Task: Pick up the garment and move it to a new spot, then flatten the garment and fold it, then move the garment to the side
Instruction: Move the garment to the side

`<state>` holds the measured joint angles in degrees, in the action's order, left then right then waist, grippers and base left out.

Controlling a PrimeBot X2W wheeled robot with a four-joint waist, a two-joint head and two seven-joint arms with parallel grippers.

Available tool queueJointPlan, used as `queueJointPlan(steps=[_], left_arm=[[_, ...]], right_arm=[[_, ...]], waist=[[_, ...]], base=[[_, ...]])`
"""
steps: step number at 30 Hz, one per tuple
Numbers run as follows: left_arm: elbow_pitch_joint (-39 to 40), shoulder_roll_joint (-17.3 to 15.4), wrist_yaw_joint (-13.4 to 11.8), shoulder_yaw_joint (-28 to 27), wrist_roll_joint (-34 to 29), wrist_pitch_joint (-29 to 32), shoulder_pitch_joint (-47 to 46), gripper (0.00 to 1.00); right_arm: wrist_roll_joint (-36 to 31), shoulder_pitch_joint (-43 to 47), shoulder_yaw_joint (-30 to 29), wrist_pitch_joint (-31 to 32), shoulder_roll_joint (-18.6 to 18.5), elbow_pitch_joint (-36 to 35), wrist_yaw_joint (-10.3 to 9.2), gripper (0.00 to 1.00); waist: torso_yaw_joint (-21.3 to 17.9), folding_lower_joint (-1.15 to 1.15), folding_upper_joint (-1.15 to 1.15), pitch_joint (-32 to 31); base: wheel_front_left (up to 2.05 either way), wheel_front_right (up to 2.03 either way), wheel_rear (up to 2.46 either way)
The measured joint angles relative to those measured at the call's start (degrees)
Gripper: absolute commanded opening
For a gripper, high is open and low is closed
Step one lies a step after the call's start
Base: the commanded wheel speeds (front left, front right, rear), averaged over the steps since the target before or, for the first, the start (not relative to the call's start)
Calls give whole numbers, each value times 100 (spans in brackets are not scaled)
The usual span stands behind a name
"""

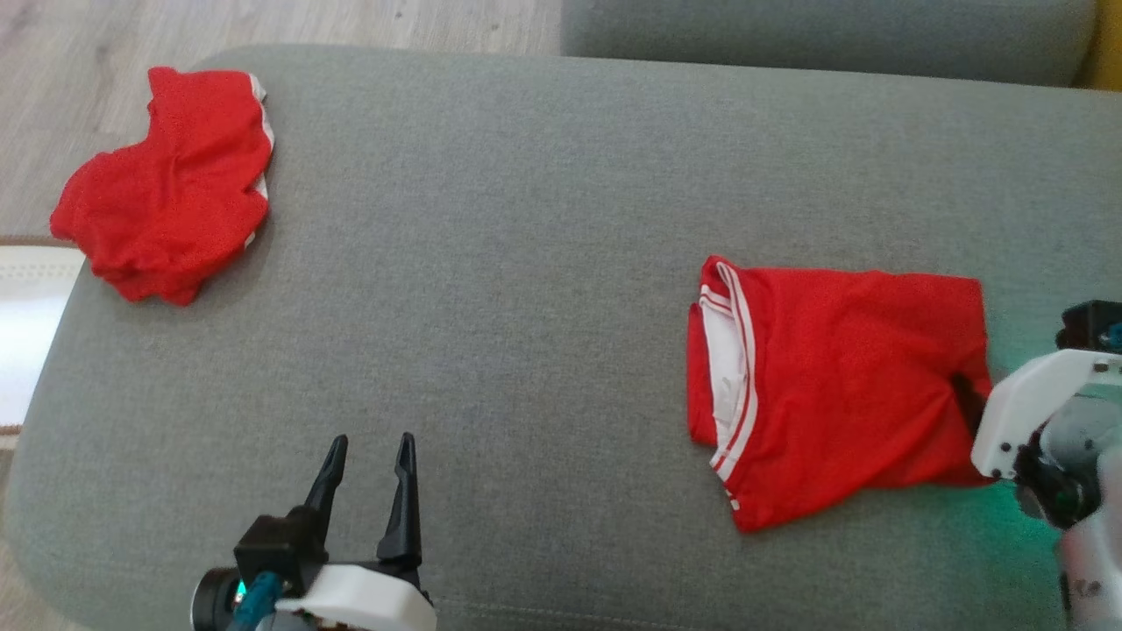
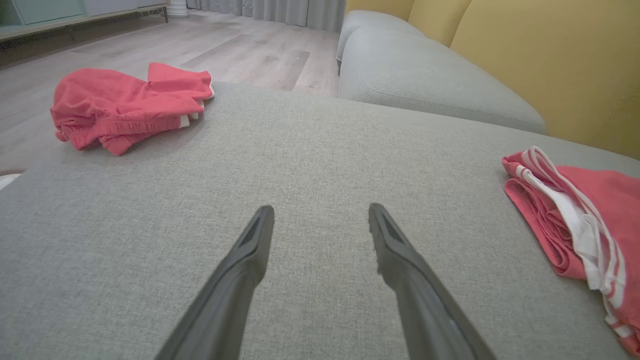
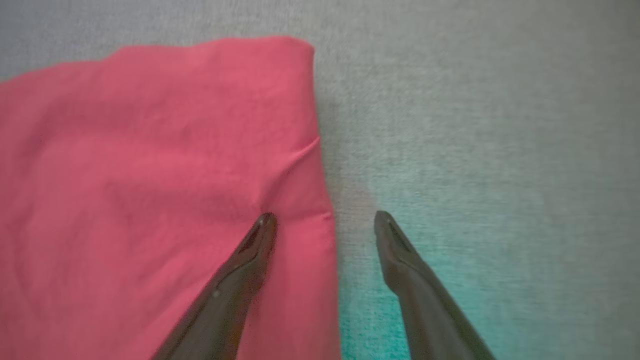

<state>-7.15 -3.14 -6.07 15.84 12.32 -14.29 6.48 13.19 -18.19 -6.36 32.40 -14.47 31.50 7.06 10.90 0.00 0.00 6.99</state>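
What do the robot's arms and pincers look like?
The left pincer and right pincer each have two long, dark, pointed fingers. The left has a black block, white shell and teal cable. The right has a white casing and greenish glow.

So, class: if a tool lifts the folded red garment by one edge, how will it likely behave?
Probably floppy: the folded red garment creases softly beside the right tool, so it would likely drape and unfold. Probably light: the cloth looks thin. Pushed, it may bunch on the grey cushion rather than slide.
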Motion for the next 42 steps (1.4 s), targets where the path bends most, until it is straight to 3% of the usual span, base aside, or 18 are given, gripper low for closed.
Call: queueJointPlan(steps=[3, 4, 5, 12, 21, 30, 31, 32, 33, 42], left_arm=[[1, -1, -7, -7, 0, 0, -6, 100], [5, -1, -20, -10, 0, 0, -7, 100], [4, -1, -53, -9, 0, 0, -7, 100], [88, -1, -49, -32, -11, 0, -125, 100], [163, 2, 211, 22, -330, -1, -602, 100], [181, 8, 278, -53, -519, -1, -745, 100], [192, 8, 304, -80, -521, -1, -743, 100], [200, 8, 305, -114, -537, -1, -743, 100], [205, 8, 305, -141, -563, -1, -743, 100], [250, 9, 296, -164, -549, -1, -702, 100]], right_arm=[[259, -136, -48, 126, 131, 188, 0, 100], [320, -183, -43, 149, 136, 207, 0, 63], [376, -248, -38, 148, 137, 243, 0, 0], [294, -827, -233, -591, 113, 419, 2, 0], [-1182, -2205, -1425, -1440, -677, 803, 2, 0], [-2749, -2845, -2586, -2169, -724, 1012, 2, 0], [-2900, -2854, -2665, -2237, -693, 1020, 2, 17], [-3047, -2858, -2773, -2352, -635, 1016, 2, 95], [-3190, -2862, -2871, -2457, -570, 1014, 2, 100], [-3805, -2915, -3103, -3441, -153, 717, 2, 100]], waist=[[36, 0, 0, 68], [24, 0, 0, 85], [0, 0, 0, 100], [-406, 0, 0, 256], [-977, 0, 0, 817], [-1281, 0, 0, 1475], [-1297, 0, 0, 1508], [-1309, 0, 0, 1533], [-1318, 0, 0, 1546], [-1271, 0, 0, 1227]], base=[[0, 0, 0], [0, 0, 0], [0, 0, 0], [0, 0, 0], [0, 0, 0], [0, 0, 0], [0, 0, 0], [0, 0, 0], [0, 0, 0], [0, 0, 0]])
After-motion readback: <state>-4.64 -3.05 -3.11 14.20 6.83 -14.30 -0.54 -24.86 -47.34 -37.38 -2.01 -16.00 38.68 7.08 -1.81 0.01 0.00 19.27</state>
